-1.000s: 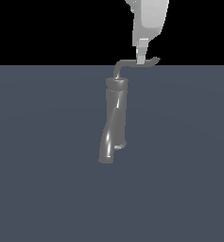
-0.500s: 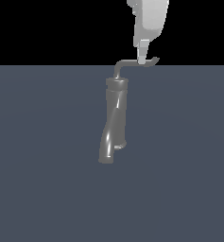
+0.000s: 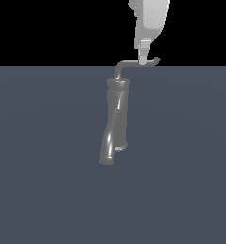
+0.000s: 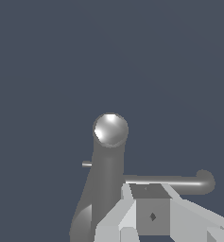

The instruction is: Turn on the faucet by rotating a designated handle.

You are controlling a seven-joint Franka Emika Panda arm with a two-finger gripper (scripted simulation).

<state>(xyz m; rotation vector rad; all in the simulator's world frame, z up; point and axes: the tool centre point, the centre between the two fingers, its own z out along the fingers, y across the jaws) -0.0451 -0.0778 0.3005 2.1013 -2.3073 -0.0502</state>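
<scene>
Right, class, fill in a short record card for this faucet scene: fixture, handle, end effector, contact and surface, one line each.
fixture: grey metal faucet, thick curved spout
handle: thin L-shaped rod on top, tip upturned toward the exterior view's right
end effector: pale grey, pointing down onto the rod's horizontal run
contact: fingers at the rod; open or shut cannot be told
surface: plain dark blue-grey floor

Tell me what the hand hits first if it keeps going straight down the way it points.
Probably the handle: the hand points down right at the thin rod, apparently already touching it, though depth is uncertain.
</scene>
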